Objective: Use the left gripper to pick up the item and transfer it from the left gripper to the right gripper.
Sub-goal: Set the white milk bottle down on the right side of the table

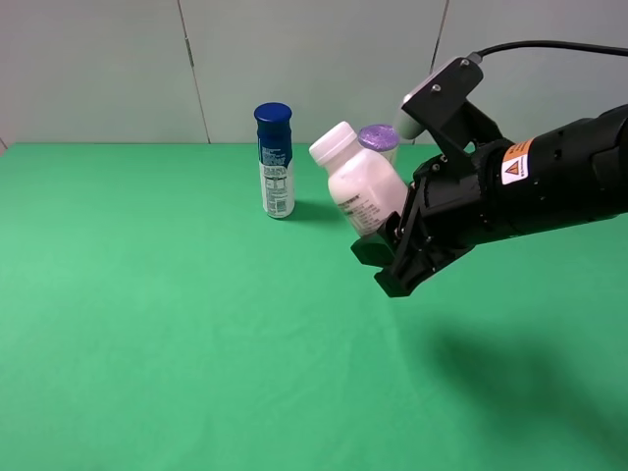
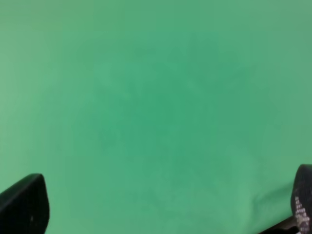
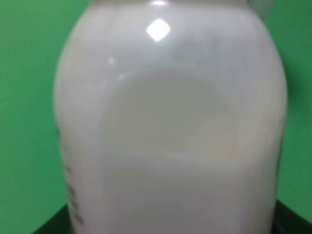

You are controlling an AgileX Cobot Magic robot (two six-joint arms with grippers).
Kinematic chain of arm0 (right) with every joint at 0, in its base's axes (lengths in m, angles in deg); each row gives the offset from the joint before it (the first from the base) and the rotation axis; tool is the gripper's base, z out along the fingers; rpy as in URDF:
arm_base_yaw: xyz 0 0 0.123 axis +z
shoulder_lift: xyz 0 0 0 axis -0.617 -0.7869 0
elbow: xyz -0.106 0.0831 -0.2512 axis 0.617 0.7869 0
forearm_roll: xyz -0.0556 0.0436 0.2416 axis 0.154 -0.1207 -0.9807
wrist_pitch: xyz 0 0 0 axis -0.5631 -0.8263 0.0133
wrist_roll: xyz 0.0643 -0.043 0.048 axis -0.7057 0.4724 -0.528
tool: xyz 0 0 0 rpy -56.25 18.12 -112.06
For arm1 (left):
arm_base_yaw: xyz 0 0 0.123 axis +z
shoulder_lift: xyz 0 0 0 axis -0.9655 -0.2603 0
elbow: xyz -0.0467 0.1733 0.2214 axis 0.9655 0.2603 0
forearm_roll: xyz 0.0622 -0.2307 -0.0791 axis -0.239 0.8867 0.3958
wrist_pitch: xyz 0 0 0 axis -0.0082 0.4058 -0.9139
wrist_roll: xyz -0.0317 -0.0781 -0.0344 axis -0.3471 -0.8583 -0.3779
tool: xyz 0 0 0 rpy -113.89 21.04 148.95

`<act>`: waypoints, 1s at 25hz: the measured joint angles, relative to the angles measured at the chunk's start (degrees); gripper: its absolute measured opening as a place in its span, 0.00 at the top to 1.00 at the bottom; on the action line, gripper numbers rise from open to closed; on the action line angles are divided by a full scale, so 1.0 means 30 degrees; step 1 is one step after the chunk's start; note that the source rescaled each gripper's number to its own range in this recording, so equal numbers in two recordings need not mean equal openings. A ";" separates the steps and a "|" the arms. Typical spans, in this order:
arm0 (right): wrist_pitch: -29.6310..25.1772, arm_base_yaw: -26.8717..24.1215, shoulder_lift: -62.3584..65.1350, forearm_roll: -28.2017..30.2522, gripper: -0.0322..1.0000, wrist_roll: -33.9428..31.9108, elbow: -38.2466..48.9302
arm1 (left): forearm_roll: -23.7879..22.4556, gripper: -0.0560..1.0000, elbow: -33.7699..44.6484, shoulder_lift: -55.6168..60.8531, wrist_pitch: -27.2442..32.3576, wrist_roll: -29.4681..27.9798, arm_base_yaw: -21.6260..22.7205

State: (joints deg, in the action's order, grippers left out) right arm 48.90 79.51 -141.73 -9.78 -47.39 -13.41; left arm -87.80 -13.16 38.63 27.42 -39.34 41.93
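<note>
The item, a squat white bottle [image 1: 361,184] with a white cap, is tilted and held above the green table. My right gripper [image 1: 391,257], on the black arm with the orange-white sticker, is shut on the bottle's lower body. In the right wrist view the bottle [image 3: 170,136] fills the frame between the dark jaws. My left gripper [image 2: 163,207] is out of the exterior high view. In the left wrist view its two fingertips [image 2: 24,207] stand wide apart over bare green cloth, with nothing between them.
A taller blue-capped bottle [image 1: 276,162] stands upright at the back of the green table [image 1: 147,324]. A purple-lidded can [image 1: 378,137] stands behind the held bottle. A grey wall closes off the back.
</note>
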 joint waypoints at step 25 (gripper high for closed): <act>-0.3022 -0.0294 0.0000 0.1402 0.92 -0.2454 0.0000 | 0.0018 0.01 0.0022 0.0000 -0.0188 0.0134 0.2519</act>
State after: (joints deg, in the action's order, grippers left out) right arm 39.84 78.63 -141.73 -5.57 -54.75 -13.41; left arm -87.75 -13.09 38.63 26.85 -38.94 49.49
